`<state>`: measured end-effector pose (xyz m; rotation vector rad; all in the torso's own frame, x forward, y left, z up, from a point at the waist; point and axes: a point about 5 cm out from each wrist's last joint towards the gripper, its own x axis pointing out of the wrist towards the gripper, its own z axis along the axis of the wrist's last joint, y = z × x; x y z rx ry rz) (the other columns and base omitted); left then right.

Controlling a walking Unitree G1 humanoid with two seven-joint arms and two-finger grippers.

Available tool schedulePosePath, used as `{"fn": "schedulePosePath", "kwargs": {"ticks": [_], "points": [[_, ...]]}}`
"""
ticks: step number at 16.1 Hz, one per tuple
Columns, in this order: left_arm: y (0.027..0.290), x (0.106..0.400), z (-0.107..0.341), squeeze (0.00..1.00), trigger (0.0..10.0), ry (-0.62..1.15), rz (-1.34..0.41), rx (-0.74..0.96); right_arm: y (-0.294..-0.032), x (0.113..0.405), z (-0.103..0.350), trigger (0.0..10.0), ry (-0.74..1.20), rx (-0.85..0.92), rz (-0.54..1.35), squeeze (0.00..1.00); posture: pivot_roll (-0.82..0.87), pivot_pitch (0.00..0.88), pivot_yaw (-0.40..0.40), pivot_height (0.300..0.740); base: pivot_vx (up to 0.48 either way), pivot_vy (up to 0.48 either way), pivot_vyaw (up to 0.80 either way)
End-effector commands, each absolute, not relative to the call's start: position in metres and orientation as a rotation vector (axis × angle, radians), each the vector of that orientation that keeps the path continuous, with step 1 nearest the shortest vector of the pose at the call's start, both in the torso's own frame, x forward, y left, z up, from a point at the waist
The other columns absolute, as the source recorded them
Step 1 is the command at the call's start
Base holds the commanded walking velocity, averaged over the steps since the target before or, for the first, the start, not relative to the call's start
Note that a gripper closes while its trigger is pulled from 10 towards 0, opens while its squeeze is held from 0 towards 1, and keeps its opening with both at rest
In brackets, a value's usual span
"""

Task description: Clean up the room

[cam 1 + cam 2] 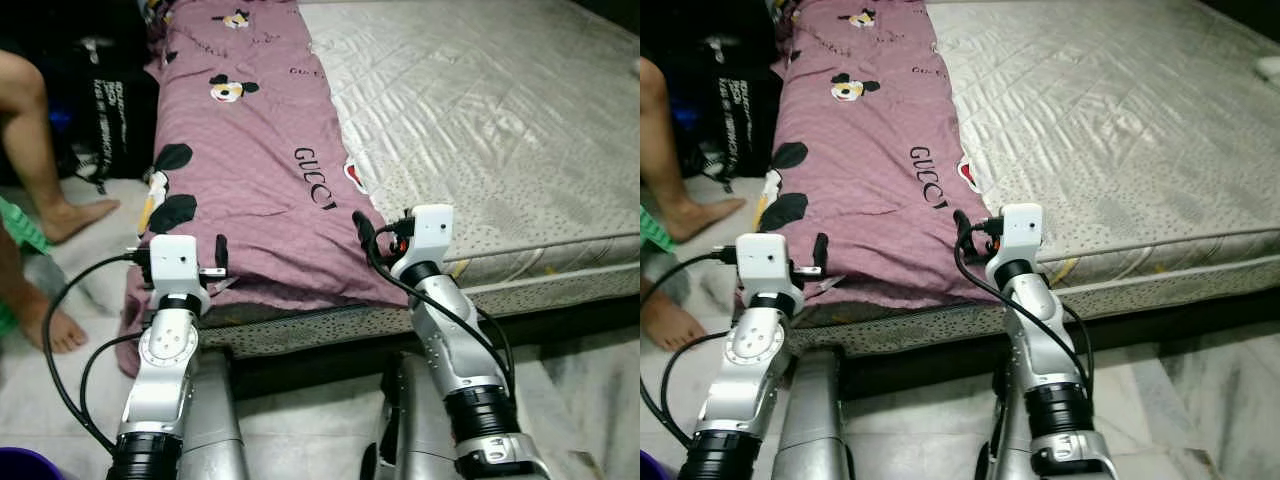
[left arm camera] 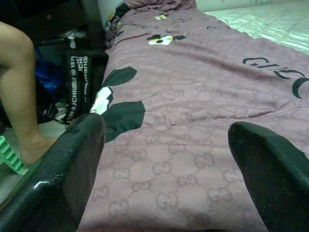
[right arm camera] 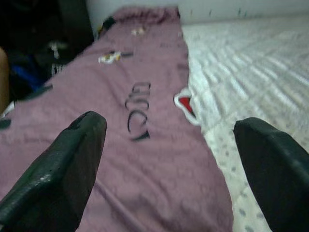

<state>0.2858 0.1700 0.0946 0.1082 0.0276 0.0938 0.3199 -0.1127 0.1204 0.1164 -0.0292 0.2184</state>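
Purple blanket (image 1: 260, 170) on bed (image 1: 500, 130), ahead of both grippers, left (image 2: 166, 159) and right (image 3: 169, 159); jaws wide apart, empty.

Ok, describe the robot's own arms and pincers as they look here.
Both arms are silver metal segments with black collars near the bottom. Each ends in a white boxy wrist block. Black cables loop from the blocks down along the arms. The left pincer and right pincer each have two long, glossy black fingers with rounded tips.
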Motion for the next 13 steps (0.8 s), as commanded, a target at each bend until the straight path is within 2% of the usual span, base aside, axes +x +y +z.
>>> {"fn": "schedulePosePath", "kwargs": {"ticks": [1, 13], "points": [[0.166, 0.289, 0.095, 0.0, 10.0, 0.018, 0.076, 0.119, -0.112, 0.324, 0.126, 10.0, -0.057, 0.123, 0.186, 0.0, 0.06, 0.0, 0.008, 0.499, 0.0, 0.0, 0.0], [0.161, 0.293, 0.093, 0.0, 10.0, 0.007, 0.058, 0.114, -0.116, 0.338, 0.135, 10.0, -0.091, 0.145, 0.129, 0.0, 0.07, 0.0, -0.005, 0.641, 0.0, 0.0, 0.0]]}}
